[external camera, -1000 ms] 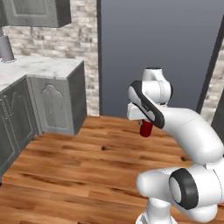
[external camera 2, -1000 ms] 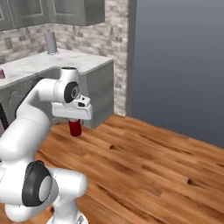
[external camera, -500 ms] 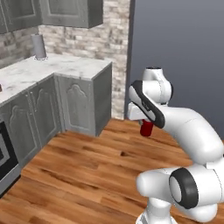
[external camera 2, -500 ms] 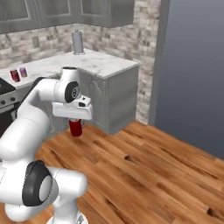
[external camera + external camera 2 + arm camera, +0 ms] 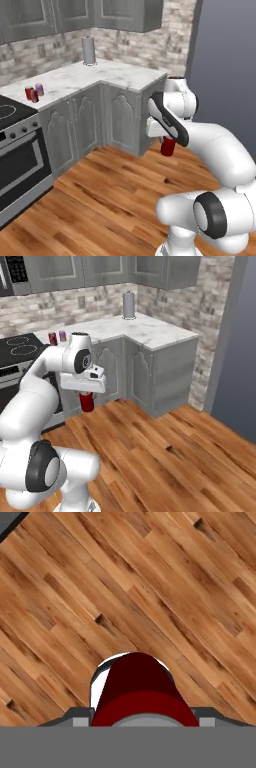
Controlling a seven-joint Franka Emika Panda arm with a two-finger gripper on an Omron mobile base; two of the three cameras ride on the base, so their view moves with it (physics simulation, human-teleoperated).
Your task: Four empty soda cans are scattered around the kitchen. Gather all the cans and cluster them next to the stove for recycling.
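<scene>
The gripper point(image 5: 87, 398) grasps a red soda can point(image 5: 86, 401) upright above the wood floor point(image 5: 165, 446); three more cans point(image 5: 33, 92) stand on the counter point(image 5: 95, 75) beside the stove point(image 5: 15, 145).

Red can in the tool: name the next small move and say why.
Probably carry on toward the stove. The tool holds a red can upright over the wood floor, well short of the counter, where three cans already stand beside the cooktop.
</scene>
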